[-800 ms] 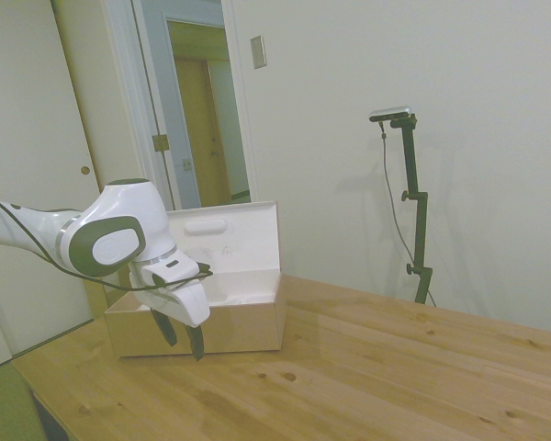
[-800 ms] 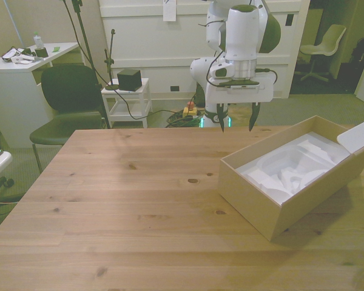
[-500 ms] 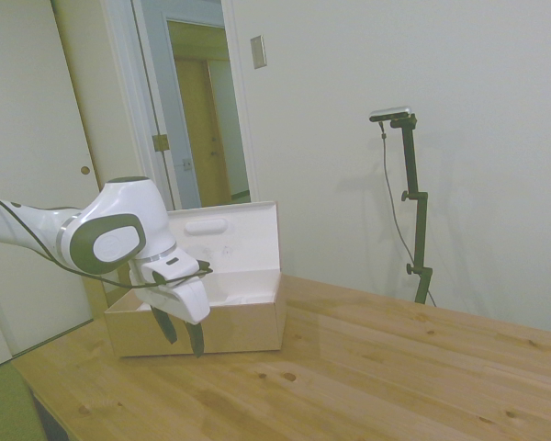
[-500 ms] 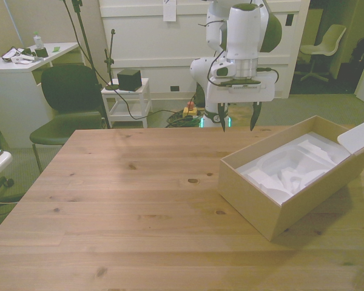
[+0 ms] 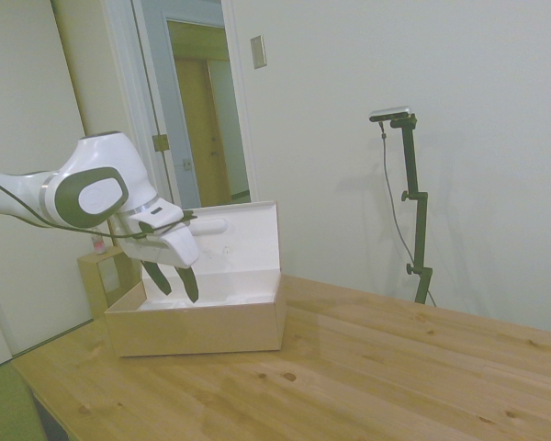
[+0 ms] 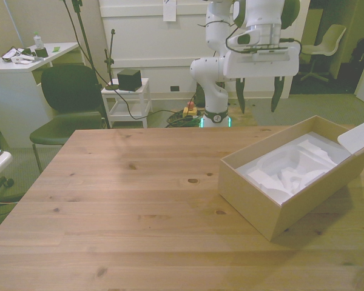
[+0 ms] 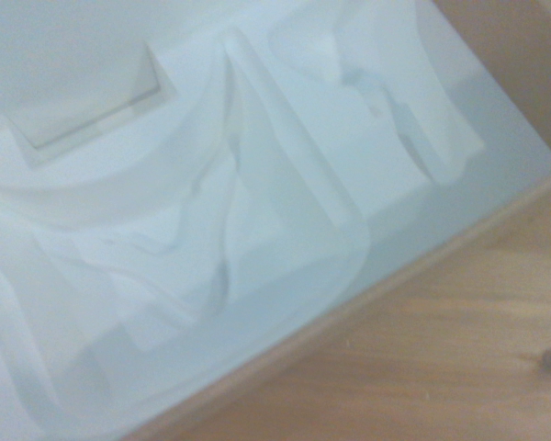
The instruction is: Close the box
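The white arm point(image 5: 37, 193) reaches in level, well above the tabletop, and bends down at the wrist point(image 6: 262, 24). The gripper point(image 5: 174, 283) hangs from it with both dark fingers point(image 5: 189, 284) pointing down and slightly tilted, spread wide apart with nothing between them. In the front view the gripper point(image 6: 256, 99) sits near the tabletop's far edge, toward the front view's right. It seems to touch nothing, though the side view leaves that unsure.

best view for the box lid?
Side view: the lid stands upright, its white inside mostly showing. Front view shows only a corner of it at the front view's right edge. Wrist view shows none.
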Motion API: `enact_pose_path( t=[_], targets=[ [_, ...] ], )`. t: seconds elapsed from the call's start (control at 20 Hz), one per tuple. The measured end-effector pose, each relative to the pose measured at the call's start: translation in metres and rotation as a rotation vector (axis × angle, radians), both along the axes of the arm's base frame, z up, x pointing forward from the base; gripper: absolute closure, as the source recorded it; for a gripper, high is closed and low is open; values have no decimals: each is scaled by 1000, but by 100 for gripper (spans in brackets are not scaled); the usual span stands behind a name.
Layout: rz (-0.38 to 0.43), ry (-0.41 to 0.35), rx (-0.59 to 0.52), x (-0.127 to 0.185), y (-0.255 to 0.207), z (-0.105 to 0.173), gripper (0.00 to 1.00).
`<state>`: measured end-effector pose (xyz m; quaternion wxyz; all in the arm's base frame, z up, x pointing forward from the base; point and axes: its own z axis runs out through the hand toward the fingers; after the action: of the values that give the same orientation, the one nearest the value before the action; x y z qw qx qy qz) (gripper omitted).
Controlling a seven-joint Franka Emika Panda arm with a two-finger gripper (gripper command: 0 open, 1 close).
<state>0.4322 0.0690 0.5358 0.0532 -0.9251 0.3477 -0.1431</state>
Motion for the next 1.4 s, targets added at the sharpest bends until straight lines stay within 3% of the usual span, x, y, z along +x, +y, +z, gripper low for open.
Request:
enact_pose_path(
  t=[0.65, 1.15, 1.4],
  targets=[
    [147, -214, -127, 14, 66, 80, 0],
    [223, -307, -158, 63, 100, 130, 0],
    [249, -320, -184, 84, 117, 137, 0]
  ],
)
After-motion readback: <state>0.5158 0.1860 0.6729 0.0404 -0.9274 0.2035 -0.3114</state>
